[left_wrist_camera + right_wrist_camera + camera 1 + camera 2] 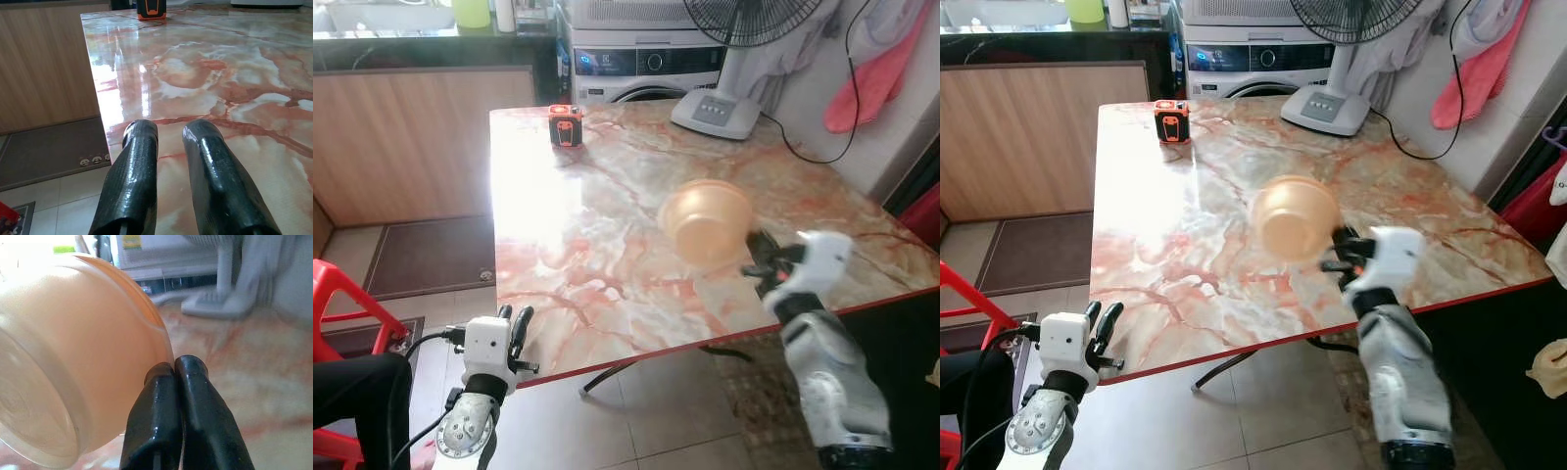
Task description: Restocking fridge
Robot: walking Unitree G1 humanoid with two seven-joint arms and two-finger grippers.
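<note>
A translucent orange plastic bowl (705,220) is tilted on its side just above the marble table (587,196), near its right front part. My right gripper (759,257) is shut on the bowl's rim (73,357), its black fingers (195,396) pressed together at the edge. By the table's front left corner, my left gripper (514,318) is held low, its two fingers (139,166) a little apart with nothing between them. The picture is blurred around the right arm and bowl.
A small orange and black device (566,124) stands at the table's far left. A fan base (717,111) with its cord sits at the far right. Behind are a washing machine (646,64) and a wooden counter. A red chair (337,294) stands on the floor to the left.
</note>
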